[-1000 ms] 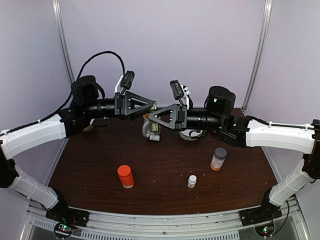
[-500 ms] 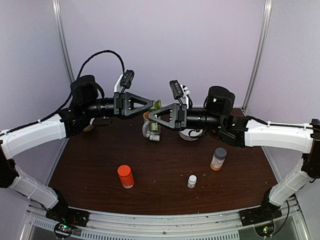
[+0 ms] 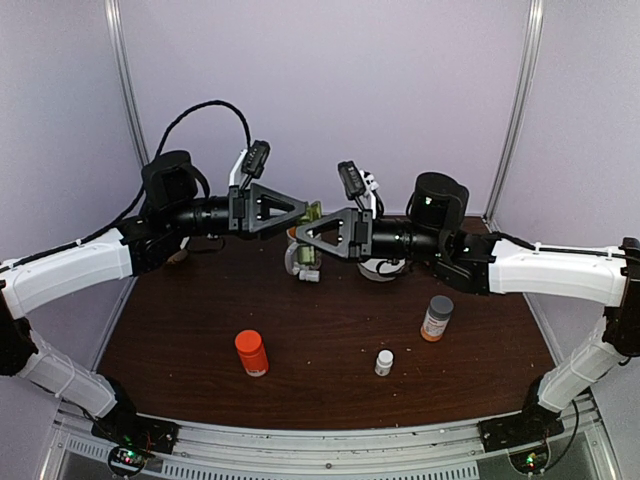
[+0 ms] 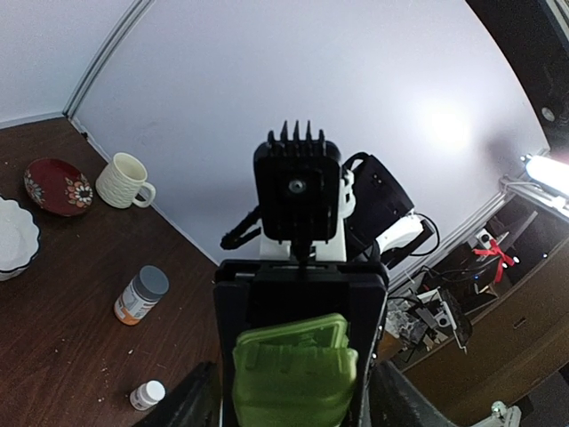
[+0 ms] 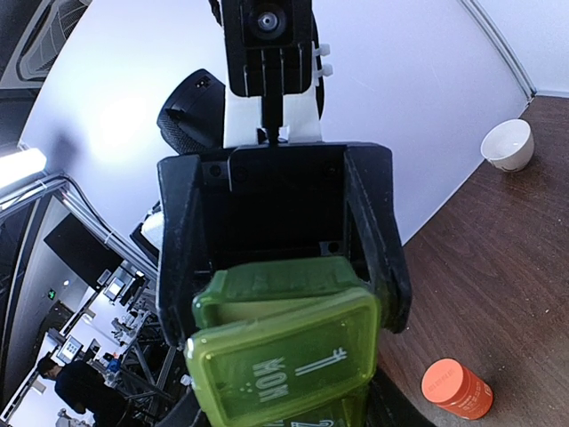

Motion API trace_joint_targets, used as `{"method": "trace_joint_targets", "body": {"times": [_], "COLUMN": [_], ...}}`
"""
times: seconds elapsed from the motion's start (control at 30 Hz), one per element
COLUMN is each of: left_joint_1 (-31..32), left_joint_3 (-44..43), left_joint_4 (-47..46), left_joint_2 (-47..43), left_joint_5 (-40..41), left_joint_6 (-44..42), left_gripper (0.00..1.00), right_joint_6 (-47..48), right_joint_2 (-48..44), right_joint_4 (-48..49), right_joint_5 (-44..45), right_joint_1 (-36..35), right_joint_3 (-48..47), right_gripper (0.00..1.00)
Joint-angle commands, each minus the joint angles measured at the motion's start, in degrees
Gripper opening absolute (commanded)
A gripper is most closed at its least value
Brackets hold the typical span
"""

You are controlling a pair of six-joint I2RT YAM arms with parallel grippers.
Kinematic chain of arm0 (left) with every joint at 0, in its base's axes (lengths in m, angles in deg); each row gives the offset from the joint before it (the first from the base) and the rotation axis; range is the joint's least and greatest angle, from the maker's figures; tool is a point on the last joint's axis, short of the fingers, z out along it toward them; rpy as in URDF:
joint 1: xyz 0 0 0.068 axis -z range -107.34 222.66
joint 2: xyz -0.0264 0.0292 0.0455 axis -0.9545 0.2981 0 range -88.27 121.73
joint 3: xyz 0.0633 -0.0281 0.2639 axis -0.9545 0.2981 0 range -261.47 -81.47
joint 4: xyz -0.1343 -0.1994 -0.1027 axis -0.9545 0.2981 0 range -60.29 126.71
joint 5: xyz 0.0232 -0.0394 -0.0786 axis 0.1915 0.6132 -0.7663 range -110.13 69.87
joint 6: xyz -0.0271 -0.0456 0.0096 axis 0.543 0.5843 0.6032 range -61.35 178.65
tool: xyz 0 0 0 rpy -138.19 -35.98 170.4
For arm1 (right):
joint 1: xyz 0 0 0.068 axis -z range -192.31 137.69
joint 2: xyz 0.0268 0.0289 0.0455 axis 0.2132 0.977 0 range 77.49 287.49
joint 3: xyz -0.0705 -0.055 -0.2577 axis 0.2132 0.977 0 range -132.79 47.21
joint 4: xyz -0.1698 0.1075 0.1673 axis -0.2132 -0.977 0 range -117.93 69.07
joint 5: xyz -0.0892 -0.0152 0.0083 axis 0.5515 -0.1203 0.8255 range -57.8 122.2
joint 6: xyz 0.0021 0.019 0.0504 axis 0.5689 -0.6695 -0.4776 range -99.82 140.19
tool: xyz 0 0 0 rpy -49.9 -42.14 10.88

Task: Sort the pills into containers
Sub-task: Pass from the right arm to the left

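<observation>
Both arms meet above the middle of the table. The green pill box (image 3: 311,213) hangs between them, held on end. My right gripper (image 3: 302,238) is shut on it; in the right wrist view one lid marked MON stands open on the pill box (image 5: 283,360) in front of my right gripper (image 5: 280,414). My left gripper (image 3: 309,210) faces it from the other side. In the left wrist view the pill box (image 4: 293,378) sits between the fingers of my left gripper (image 4: 298,407), which stand open with small gaps at each side. No pills are visible.
On the table stand an orange bottle (image 3: 251,352), a tiny white bottle (image 3: 384,362) and a grey-capped bottle (image 3: 436,318). A white bowl (image 3: 380,268) lies behind the right arm. The left wrist view also shows a cream mug (image 4: 123,180) and a red dish (image 4: 55,185).
The left gripper closed a little. The right gripper and the box have stayed in place.
</observation>
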Motion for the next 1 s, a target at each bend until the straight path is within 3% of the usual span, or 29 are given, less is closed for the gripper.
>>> {"method": "trace_joint_targets", "body": {"times": [0.0, 0.1, 0.17, 0.27, 0.33, 0.43, 0.57, 0.73, 0.97], "left_joint_1": [0.2, 0.2, 0.2, 0.2, 0.2, 0.2, 0.2, -0.2, -0.4], "left_joint_3": [0.4, 0.4, 0.2, 0.3, 0.3, 0.3, 0.5, 0.4, 0.4], "left_joint_4": [-1.7, -1.7, -1.5, -1.6, -1.7, -1.6, -1.2, -1.5, -2.5], "left_joint_2": [0.3, 0.5, 0.7, 0.8, 0.9, 0.6, -0.4, -1.8, -2.6], "left_joint_5": [-1.1, -0.8, -0.5, -0.5, -0.6, -0.3, 1.4, 3.2, 4.0], "left_joint_6": [-0.9, -0.6, -0.6, -0.7, -0.8, -0.8, -1.0, -1.0, -0.3], "left_gripper": [0.54, 0.47, 0.57, 0.57, 0.45, 0.34, 0.33, 0.33, 0.33], "right_joint_6": [0.7, 0.7, 0.9, 0.9, 1.1, 1.2, 1.3, 1.6, 2.3], "right_joint_2": [0.3, 0.6, 0.8, 0.7, 0.7, 0.5, -0.4, -1.3, -3.1], "right_joint_4": [0.4, 0.2, -0.3, -0.5, -0.6, -0.4, 0.4, 0.9, 1.3], "right_joint_5": [-0.3, -0.3, -0.3, -0.3, -0.2, -0.1, 0.4, 0.0, 0.2], "right_joint_1": [0.3, 0.3, 0.3, 0.3, 0.3, 0.3, 0.3, 0.3, 0.1], "right_joint_3": [-2.4, -2.7, -3.0, -2.8, -2.8, -2.3, -0.8, 1.0, 4.9], "right_gripper": [0.38, 0.38, 0.39, 0.40, 0.43, 0.56, 0.74, 0.81, 0.69]}}
